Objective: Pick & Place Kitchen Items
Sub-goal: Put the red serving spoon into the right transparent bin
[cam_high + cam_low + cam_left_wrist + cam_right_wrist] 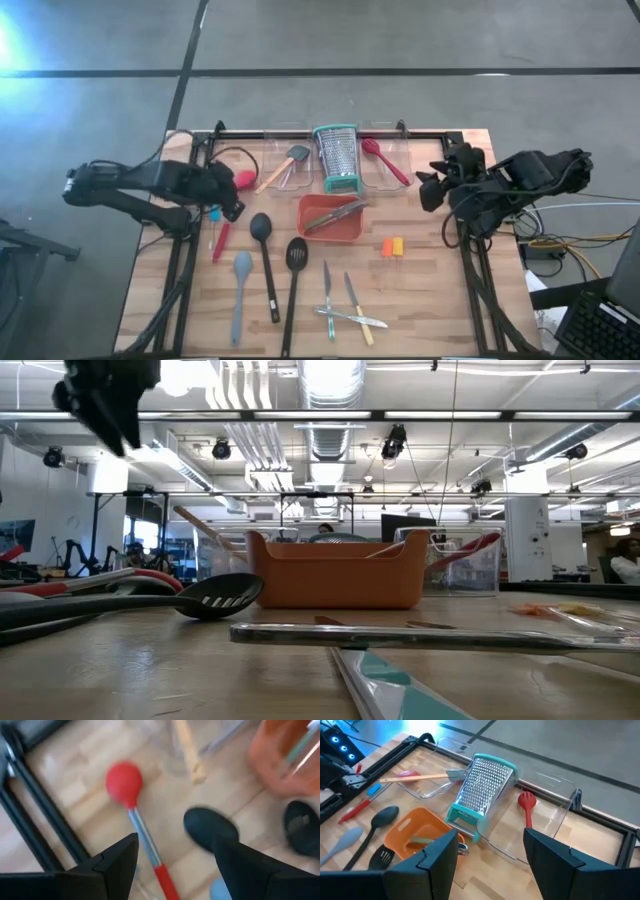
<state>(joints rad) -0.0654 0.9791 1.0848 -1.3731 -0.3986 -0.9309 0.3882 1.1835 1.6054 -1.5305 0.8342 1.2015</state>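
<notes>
Red spoon [132,815] below left fingers [115,865] (spread) — untouched.

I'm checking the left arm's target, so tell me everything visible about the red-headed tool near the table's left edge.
The red-headed tool has a round, matte red head, a thin silvery metal shaft and a red handle. It lies flat on the wooden table, head toward the far side, near the black frame rail. The left gripper hangs above it with its jaws open, well clear of the shaft. A black spoon lies close beside it.

Left gripper [172,852] jaws apart, raised above table; right gripper [490,851] jaws apart, raised.
</notes>
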